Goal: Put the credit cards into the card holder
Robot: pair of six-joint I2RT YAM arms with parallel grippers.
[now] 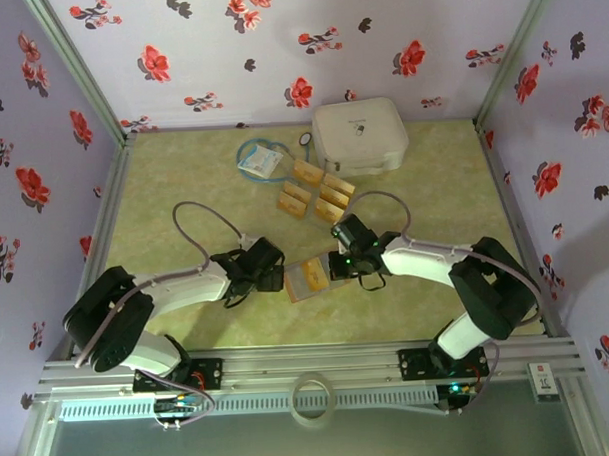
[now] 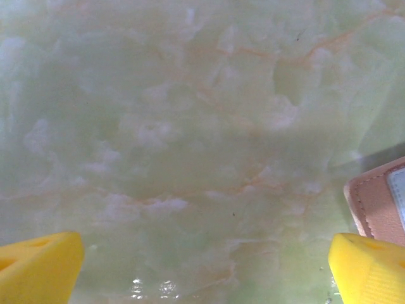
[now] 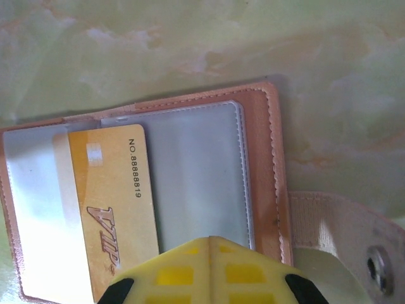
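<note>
The card holder [image 1: 308, 279] lies open on the table between my two grippers, reddish-brown [image 3: 272, 158] with clear sleeves inside. One golden credit card [image 3: 114, 202] marked VIP lies in its left sleeve. Several more credit cards [image 1: 313, 193] lie loose farther back. My right gripper [image 3: 211, 240] is shut, its yellow fingertips meeting over the holder's right sleeve with nothing visible between them. My left gripper [image 2: 205, 272] stands open just above bare table. The holder's corner [image 2: 380, 202] is just beyond its right finger [image 2: 370, 269].
A large white rounded case [image 1: 359, 136] sits at the back, with a blue-white packet [image 1: 260, 161] to its left. The holder's strap with a snap [image 3: 342, 228] trails to the right. Flowered walls enclose the green marbled table [image 1: 183, 192].
</note>
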